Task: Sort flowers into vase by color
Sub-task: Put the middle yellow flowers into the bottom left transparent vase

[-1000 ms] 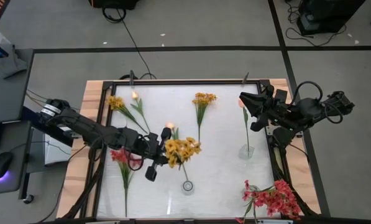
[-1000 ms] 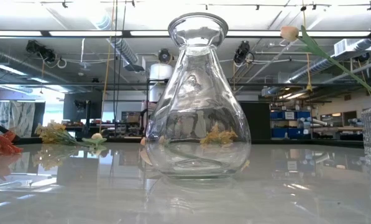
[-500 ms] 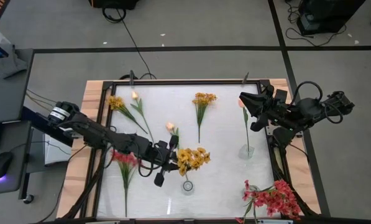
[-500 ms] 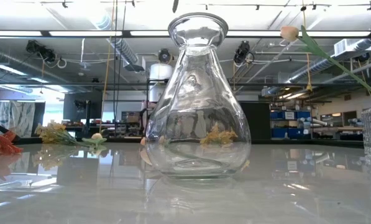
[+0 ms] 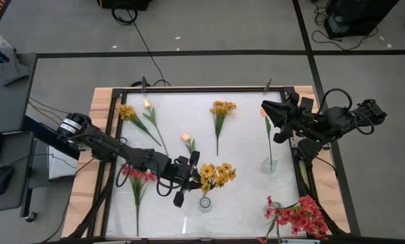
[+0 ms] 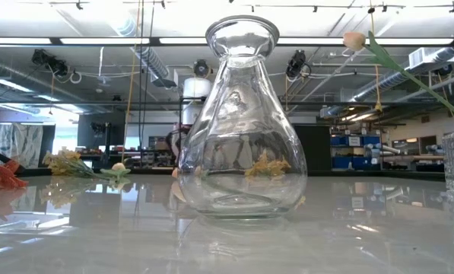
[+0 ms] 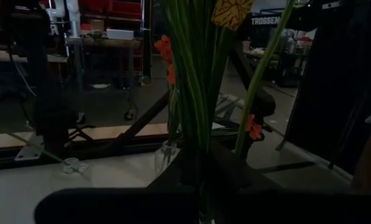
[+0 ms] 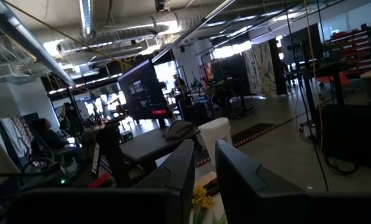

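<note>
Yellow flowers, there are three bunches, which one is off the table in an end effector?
The yellow bunch above the middle vase, held by its stems in the left end effector. The other two lie flat along the far edge.

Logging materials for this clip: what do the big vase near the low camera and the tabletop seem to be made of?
The vase looks like clear, glossy glass: the room shows through it and its rim catches highlights. The tabletop seems a smooth, polished white surface, perhaps laminate or acrylic, since it mirrors the vase and ceiling lights.
</note>
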